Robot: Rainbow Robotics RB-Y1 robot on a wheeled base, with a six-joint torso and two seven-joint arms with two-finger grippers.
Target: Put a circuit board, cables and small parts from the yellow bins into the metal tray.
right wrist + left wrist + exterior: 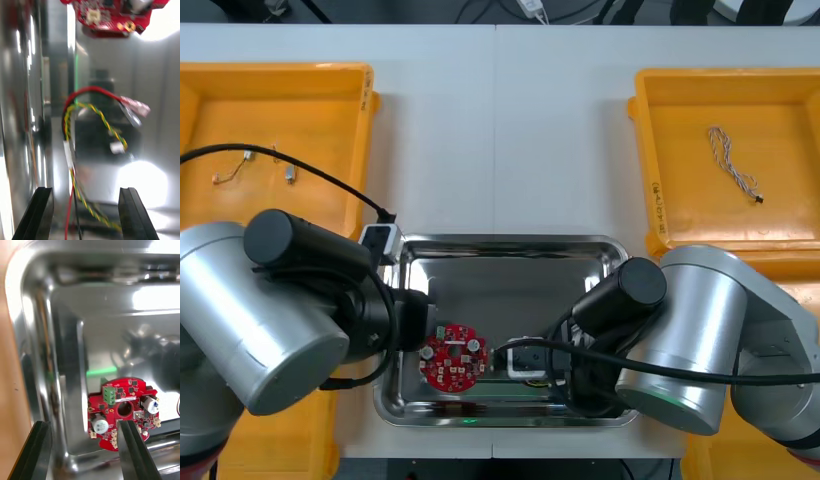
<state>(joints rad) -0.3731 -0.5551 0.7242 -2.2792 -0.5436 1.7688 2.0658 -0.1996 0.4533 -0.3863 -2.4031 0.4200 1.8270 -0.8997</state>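
The shiny metal tray [510, 255] lies at the table's front middle. A round red circuit board [451, 359] rests flat in its front left part. My left gripper [82, 455] stands open low over the tray's left wall, with the circuit board [122, 408] just beyond one fingertip. From the right side, my right gripper [85, 217] is open low in the tray. A red and yellow cable [93, 112] lies on the tray floor between and beyond its fingers. The circuit board [112, 15] sits farther off.
The back left yellow bin [270, 80] holds a thin cable [230, 170] and a small metal part [290, 173]. In the back right yellow bin [740, 85] lies a twisted pale cable [735, 165]. Both arms crowd the tray's front half.
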